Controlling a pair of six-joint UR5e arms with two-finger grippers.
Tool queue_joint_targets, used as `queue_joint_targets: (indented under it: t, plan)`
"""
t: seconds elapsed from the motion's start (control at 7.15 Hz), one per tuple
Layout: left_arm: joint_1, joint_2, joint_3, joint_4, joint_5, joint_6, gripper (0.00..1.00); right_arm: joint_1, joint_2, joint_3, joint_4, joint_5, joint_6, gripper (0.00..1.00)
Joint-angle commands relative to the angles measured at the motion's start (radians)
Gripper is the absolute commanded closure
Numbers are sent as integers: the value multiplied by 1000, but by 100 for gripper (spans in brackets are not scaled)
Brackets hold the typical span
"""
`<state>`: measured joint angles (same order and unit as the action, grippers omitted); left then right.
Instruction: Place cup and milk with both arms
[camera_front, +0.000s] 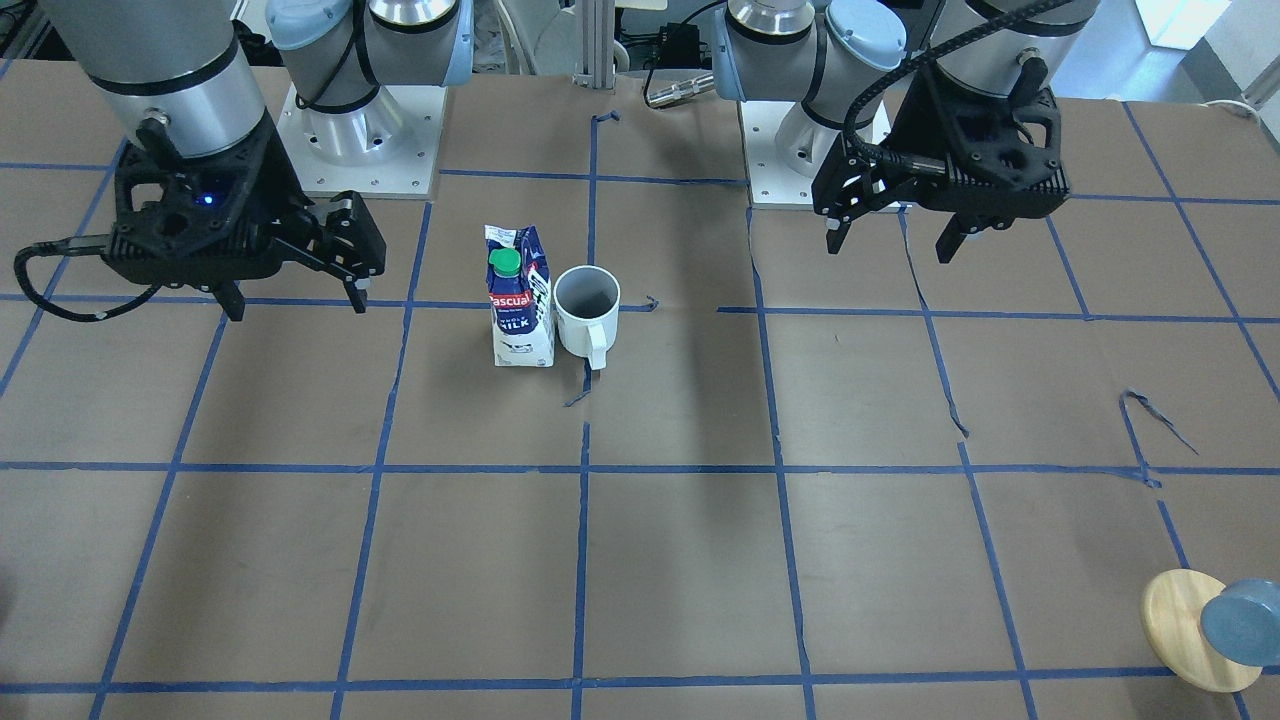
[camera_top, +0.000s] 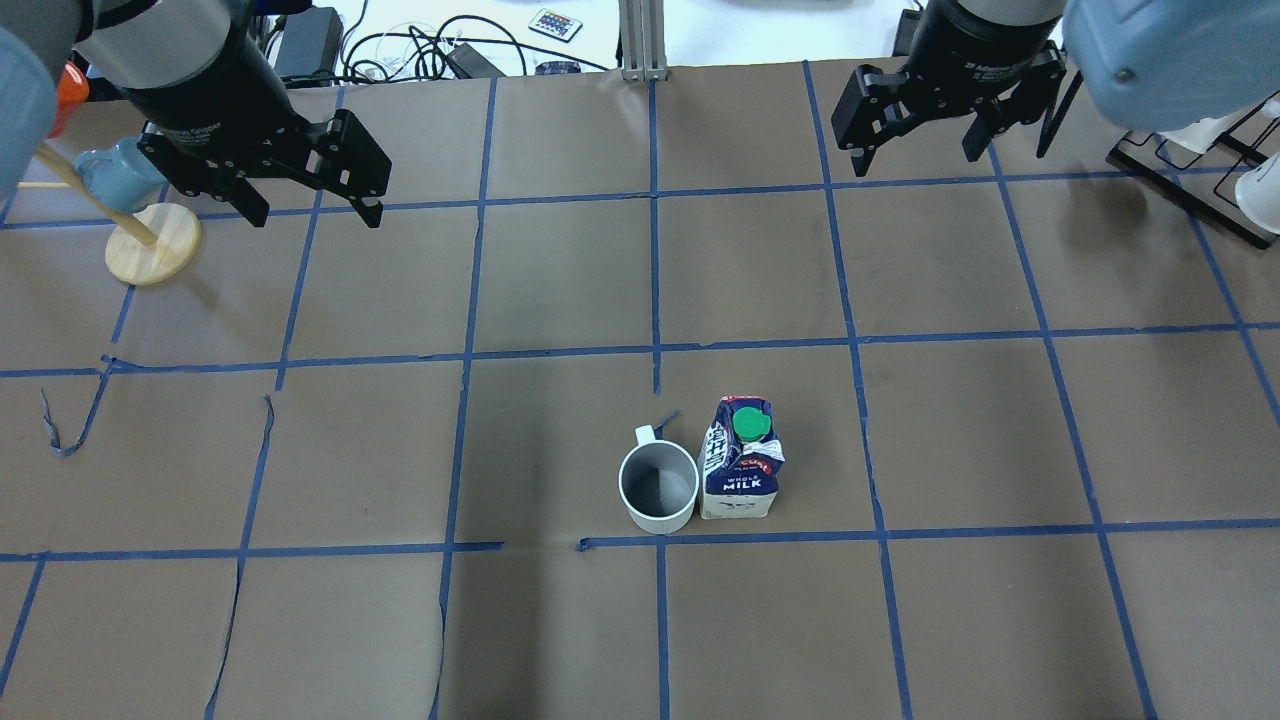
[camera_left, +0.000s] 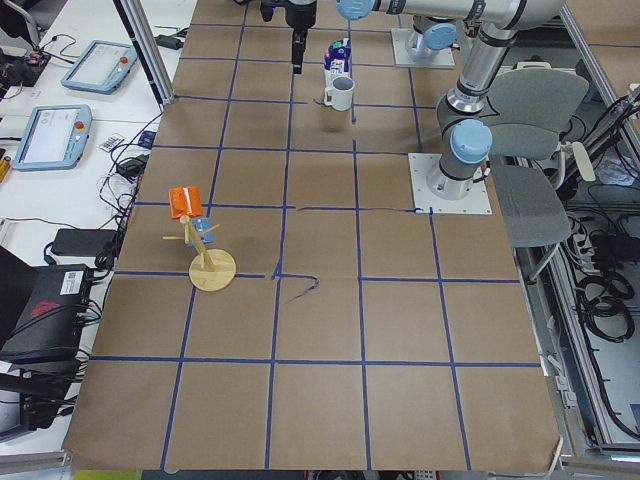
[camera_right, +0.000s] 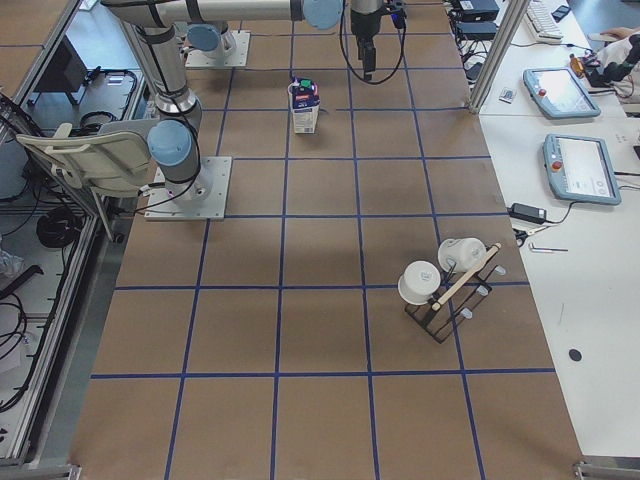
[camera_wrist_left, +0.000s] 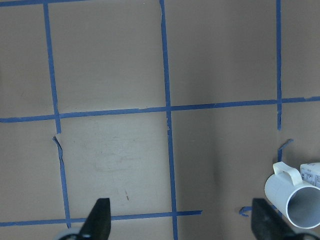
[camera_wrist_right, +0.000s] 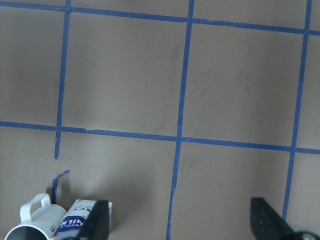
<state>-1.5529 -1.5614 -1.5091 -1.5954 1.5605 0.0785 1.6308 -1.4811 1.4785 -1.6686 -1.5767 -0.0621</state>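
Brown paper (camera_top: 560, 280) gridded with blue tape (camera_top: 655, 270) covers the table. Nearest the robot's base, the cup (camera_top: 657, 488) and the milk (camera_top: 740, 462) stand upright side by side just past a line of tape, so close that no gap can be made out from overhead. The cream-white cup sits on the robot's left of the carton, its dark inside showing and its loop handle turned away from the robot. The milk, dark blue and white with a green screw cap on its sloped top, rises a little above the cup's rim. Farther out, both arms hang clear of the pair. The left gripper (camera_top: 318, 215) hovers above the paper well off to the left, its black fingers spread wide and holding nothing, and its wrist camera catches the cup at the lower right corner. The right gripper (camera_top: 917, 158) hovers well off to the right, likewise spread wide and empty, with cup and carton at the lower left of its own wrist view. At the table's left edge, well beyond the left gripper, a wooden stand (camera_top: 152, 243) on a round base carries a pale blue mug (camera_top: 120, 172). At the right edge a black wire rack (camera_top: 1190, 190) holds white cups (camera_right: 418, 282). Cables (camera_top: 420, 45) lie past the table's far edge.
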Motion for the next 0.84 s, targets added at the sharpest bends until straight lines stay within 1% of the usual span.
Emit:
queue_joint_targets:
  t: [0.0, 0.42, 0.56, 0.7]
  plan:
    - [2, 0, 4, 0, 0, 0, 0, 43, 4, 6, -7, -6, -10, 0]
    - [4, 1, 1, -1, 0, -3, 0, 37, 7, 8, -5, 1, -10, 0]
    - [-10, -2, -9, 0, -3, -34, 0, 37, 7, 8, -2, -2, -7, 0]
    - [-13, -3, -17, -1, -3, -115, 0, 37, 5, 8, -2, 0, -2, 0]
